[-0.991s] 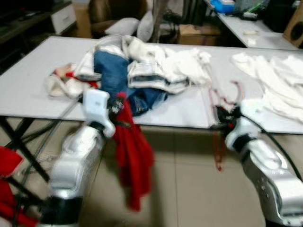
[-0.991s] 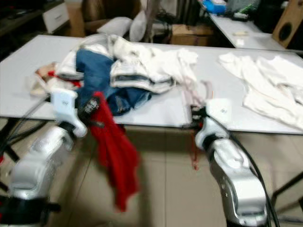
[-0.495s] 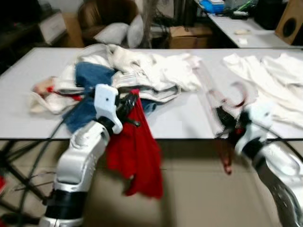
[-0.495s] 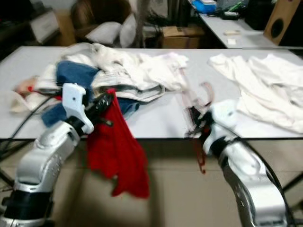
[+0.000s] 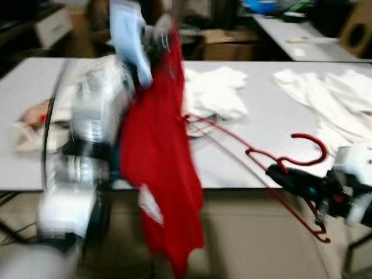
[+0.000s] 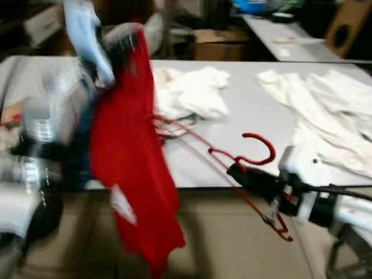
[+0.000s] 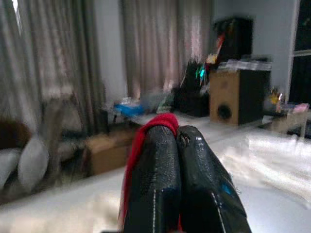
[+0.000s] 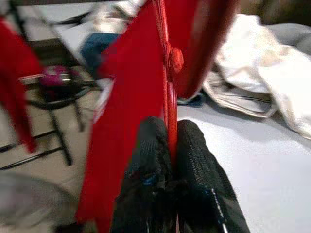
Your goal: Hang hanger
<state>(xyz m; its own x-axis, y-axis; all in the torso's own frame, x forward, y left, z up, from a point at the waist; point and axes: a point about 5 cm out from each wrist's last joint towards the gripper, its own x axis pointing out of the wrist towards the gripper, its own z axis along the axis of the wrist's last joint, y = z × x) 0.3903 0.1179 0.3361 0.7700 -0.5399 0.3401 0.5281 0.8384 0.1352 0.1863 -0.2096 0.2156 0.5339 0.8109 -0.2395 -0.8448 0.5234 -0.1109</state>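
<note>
Right gripper: two black fingers pressed together on the thin red bar of the hanger, bar running straight out beyond the fingertips. Red garment draped beside the hanger, hanging down past the table edge. White clothes heaped on the table beyond the hanger, a patch of blue cloth farther off. Dark frame legs on the floor off the table's edge, blurred.

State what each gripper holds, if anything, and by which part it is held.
Left gripper: shut on the red garment, pinched at its top edge. Right gripper: shut on the red hanger, gripped just below its hook.
</note>
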